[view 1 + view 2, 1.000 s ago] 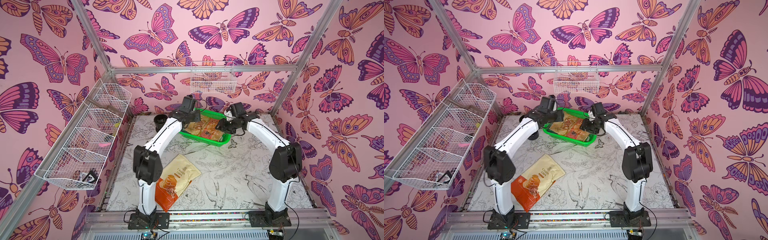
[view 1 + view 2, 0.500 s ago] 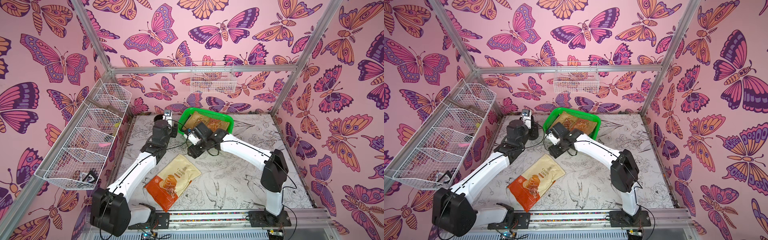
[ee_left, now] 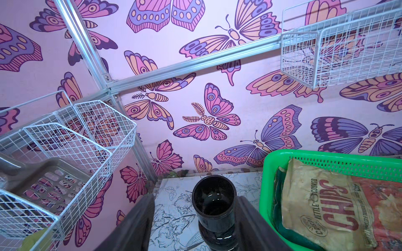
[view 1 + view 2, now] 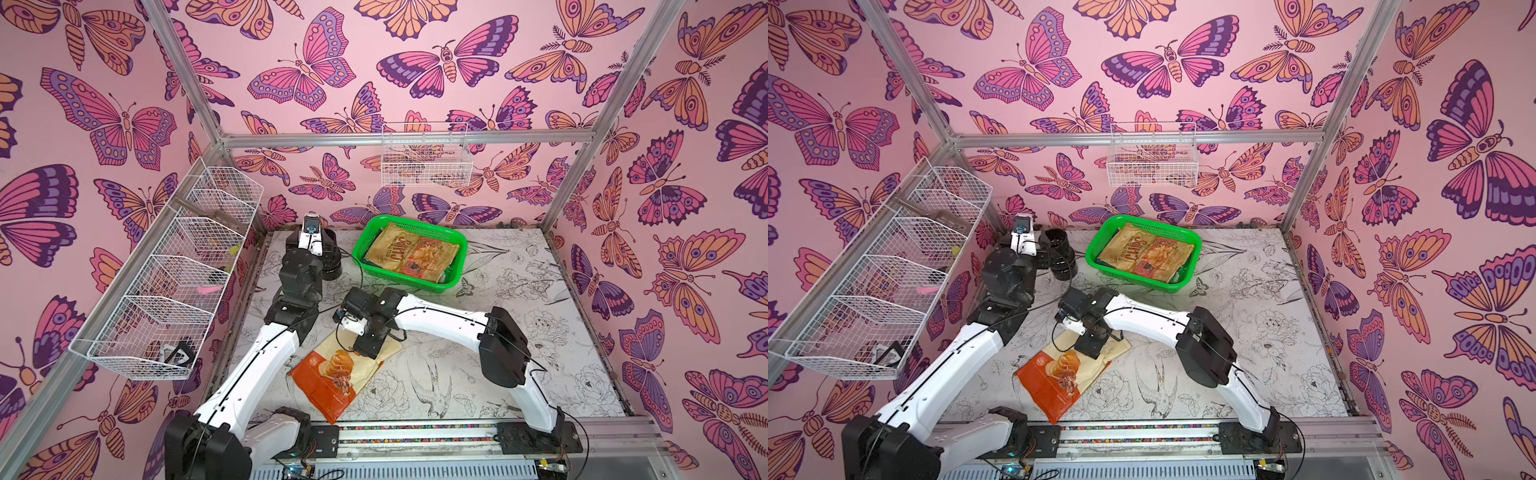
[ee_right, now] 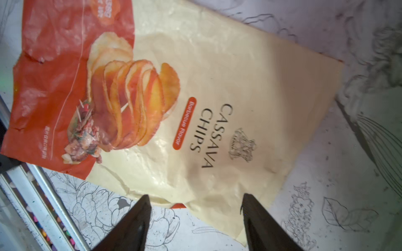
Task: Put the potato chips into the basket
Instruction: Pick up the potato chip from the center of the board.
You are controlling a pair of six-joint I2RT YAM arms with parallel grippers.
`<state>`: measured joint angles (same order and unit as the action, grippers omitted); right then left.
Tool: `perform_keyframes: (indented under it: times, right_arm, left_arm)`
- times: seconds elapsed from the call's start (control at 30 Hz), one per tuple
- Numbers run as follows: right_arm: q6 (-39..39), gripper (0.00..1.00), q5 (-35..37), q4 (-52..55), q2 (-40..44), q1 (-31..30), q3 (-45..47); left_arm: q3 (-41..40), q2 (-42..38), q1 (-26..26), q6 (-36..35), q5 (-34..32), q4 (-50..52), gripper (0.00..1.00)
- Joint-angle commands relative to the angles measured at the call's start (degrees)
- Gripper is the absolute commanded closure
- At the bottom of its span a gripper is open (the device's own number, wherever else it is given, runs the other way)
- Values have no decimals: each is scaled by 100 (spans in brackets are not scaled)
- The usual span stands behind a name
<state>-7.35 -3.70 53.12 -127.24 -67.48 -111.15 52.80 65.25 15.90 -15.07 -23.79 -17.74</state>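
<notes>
Low at centre frame, right claw (image 4: 366, 351) hangs open over the Cassava Chips bag (image 4: 332, 382) to pinch it; left claw (image 3: 193, 204), open too, sits clear beside the basket (image 4: 358, 249).

basket (image 3: 326, 154), black cup (image 3: 214, 217) just beside it

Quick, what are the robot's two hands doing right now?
Left gripper: open, holding nothing.
Right gripper: open over the cream-orange crinkly cassava chips bag, holding nothing.
</notes>
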Motion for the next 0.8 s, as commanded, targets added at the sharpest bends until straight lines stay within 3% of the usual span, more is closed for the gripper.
perform_keyframes:
  times: [0.0,0.13,0.3,0.47,0.77]
  right_arm:
    - [-350,31,-37,239,-211,-209,-225]
    - [-403,32,-311,262,-432,-248,-375]
    - [-492,33,-51,292,-735,-327,-444]
    - [-583,41,60,695,-1217,-344,-830]
    - [-584,96,149,846,-1125,-336,-719]
  left_arm:
    - [-145,-48,-107,-335,-238,-315,37]
    - [-138,-117,-320,-251,-463,-371,37]
    - [-150,-265,-529,-91,-684,-438,37]
    - [-173,-242,-646,-5,-562,-426,37]
    - [-147,-276,-690,66,-427,-328,37]
